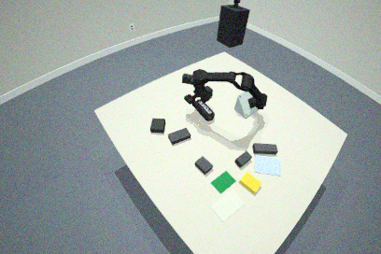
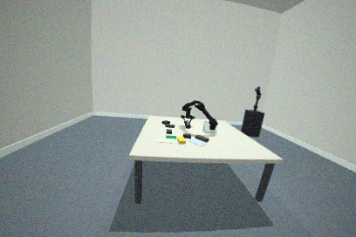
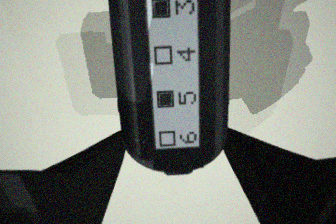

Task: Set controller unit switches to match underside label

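The dark grey controller unit [image 1: 209,115] [image 2: 188,125] [image 3: 213,75] is held above the bench, tilted, with its underside turned to the wrist camera. My gripper [image 1: 198,99] [image 3: 173,134] is shut on it, one finger at each long side near its rounded end. The pale label [image 3: 176,75] shows square 3 filled, 4 empty, 5 filled and 6 empty in the wrist view. Squares 1 and 2 lie outside that view and are too small to read in the top view. The rocker switches face away and are hidden.
Dark modules [image 1: 158,125] [image 1: 179,135] [image 1: 204,164] [image 1: 243,159] [image 1: 265,148] lie on the bench. A green sheet [image 1: 223,182], a yellow block [image 1: 250,183], a light blue sheet [image 1: 268,165] and a whitish sheet [image 1: 228,205] lie nearby. A pale block [image 1: 243,107] stands beside the arm's base.
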